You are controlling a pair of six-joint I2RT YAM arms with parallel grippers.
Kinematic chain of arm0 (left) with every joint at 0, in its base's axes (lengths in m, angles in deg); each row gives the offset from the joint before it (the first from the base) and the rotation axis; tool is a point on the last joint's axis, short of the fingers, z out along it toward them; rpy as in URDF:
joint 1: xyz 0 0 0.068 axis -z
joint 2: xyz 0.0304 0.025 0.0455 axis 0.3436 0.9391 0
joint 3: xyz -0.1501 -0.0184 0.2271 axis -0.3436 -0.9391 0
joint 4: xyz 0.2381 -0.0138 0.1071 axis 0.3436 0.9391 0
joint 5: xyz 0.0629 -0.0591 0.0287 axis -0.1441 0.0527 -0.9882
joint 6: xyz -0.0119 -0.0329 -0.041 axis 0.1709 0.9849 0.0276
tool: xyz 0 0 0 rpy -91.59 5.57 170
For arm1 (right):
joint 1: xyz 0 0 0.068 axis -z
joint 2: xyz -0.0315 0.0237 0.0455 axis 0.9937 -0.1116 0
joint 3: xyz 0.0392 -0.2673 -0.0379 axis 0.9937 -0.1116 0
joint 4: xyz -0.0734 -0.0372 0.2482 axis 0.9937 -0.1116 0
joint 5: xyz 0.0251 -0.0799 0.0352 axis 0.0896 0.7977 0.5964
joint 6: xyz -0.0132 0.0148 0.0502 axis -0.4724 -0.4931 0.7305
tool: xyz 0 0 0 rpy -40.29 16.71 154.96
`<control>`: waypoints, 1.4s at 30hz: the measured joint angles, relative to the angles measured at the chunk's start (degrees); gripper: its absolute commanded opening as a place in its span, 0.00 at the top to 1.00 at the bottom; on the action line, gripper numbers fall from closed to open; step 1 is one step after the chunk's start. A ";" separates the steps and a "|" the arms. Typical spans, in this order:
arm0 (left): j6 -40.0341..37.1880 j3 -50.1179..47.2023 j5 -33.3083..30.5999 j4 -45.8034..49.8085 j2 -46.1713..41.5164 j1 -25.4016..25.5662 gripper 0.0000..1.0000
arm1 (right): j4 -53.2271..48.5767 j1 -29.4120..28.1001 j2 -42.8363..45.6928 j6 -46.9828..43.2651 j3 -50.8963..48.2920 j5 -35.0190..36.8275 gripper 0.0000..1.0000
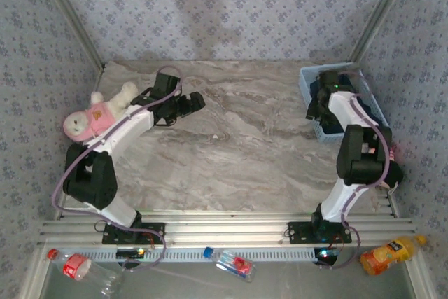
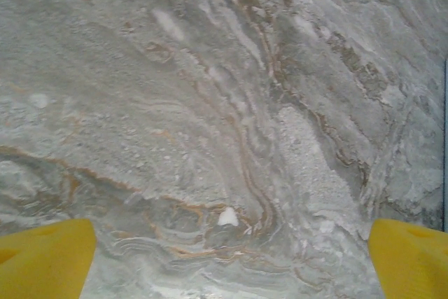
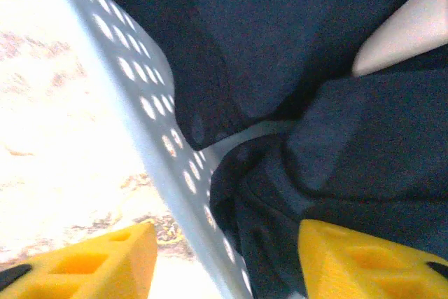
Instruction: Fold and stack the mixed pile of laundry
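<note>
2 open, empty pincers | left pincer (image 2: 227, 260) over table (image 2: 210, 68) | right pincer (image 3: 231, 260) astride basket (image 3: 133, 82) wall

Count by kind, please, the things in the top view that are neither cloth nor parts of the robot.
Bottles: 3 (clear bottle, small bottle, orange bottle)
Plush toys: 2
Basket: 1
Total: 6
</note>
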 measured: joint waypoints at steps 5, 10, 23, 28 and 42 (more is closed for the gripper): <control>-0.04 1.25 0.26 0.07 0.74 1.68 0.00 | 1.79 4.68 5.57 2.64 0.20 -0.59 0.24; -0.20 1.22 0.22 0.59 0.61 1.99 0.00 | 1.38 9.22 3.06 4.48 1.22 2.19 0.23; -0.20 -1.05 -1.29 1.95 -2.93 1.97 0.00 | -1.31 9.49 -2.73 5.57 8.22 1.70 1.00; -0.20 -1.05 -1.46 1.88 -2.93 1.99 0.00 | 2.03 7.02 9.62 6.10 11.13 -0.61 1.00; 1.16 -2.23 -0.81 1.14 -3.82 -4.33 0.00 | 21.55 -9.46 24.28 12.94 29.57 -24.59 1.00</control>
